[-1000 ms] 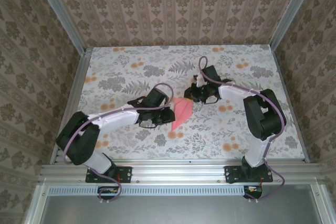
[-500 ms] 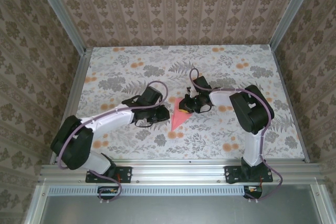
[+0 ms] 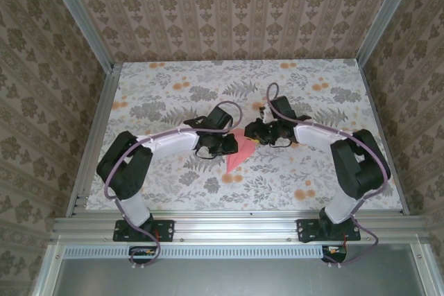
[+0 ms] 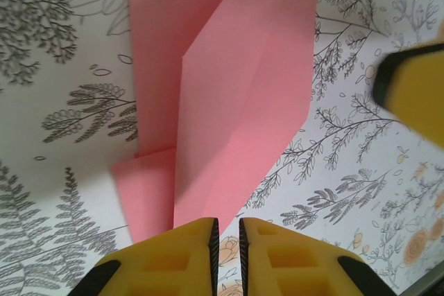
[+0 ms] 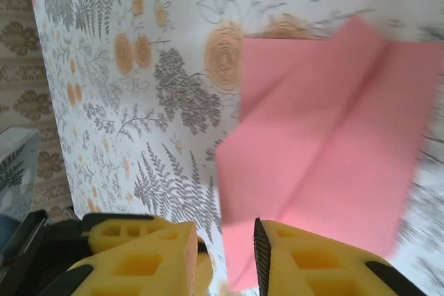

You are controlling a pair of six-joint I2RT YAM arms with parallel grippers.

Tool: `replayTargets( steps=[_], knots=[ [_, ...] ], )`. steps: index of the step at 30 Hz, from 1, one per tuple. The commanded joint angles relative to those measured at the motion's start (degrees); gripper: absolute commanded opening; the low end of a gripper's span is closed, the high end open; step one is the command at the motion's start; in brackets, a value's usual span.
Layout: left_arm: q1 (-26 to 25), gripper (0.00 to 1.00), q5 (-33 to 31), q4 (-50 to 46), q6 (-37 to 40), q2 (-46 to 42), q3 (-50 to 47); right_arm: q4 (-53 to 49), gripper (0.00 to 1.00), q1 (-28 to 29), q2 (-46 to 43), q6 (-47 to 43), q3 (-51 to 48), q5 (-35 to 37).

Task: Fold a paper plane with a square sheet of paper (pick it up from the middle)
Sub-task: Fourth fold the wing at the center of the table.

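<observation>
The square sheet of paper (image 3: 238, 158), salmon-pink and creased to a pointed shape, lies on the floral table between both grippers. My left gripper (image 3: 227, 145) sits at its left edge. In the left wrist view the paper (image 4: 229, 88) spreads ahead of the left gripper (image 4: 227, 237); the jaws stand a narrow slit apart with only table showing between them, and the paper's near corner runs under the left finger. My right gripper (image 3: 254, 134) is at the paper's far end. In the right wrist view its jaws (image 5: 225, 240) stand apart, one finger (image 5: 312, 261) over the paper (image 5: 333, 150).
The floral-patterned table (image 3: 173, 95) is fenced by aluminium rails (image 3: 97, 123) and wallpapered walls on three sides. A blurred yellow finger of the right gripper (image 4: 416, 88) shows at the right of the left wrist view. Free table lies behind and to both sides.
The right gripper has opened and drawn back slightly from the paper. The left arm has swung right, bringing its gripper onto the paper's left edge.
</observation>
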Motion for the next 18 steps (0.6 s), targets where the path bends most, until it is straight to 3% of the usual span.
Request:
replayTargets(
  steps=[1, 9, 18],
  knots=[
    [-0.8, 0.16, -2.5, -4.9, 2.3, 1.6, 2.3, -2.5, 0.32, -1.2, -2.7, -0.4, -5.1, 2.9],
    [-0.5, 0.13, -4.0, -4.9, 2.4, 3.1, 1.9, 0.4, 0.35, -1.2, -4.8, 0.9, -10.8, 1.8],
    [-0.1, 0.12, -3.7, -4.8, 2.9, 4.6, 1.3, 4.4, 0.37, -1.1, -1.0, 2.7, -10.9, -0.9]
  ],
)
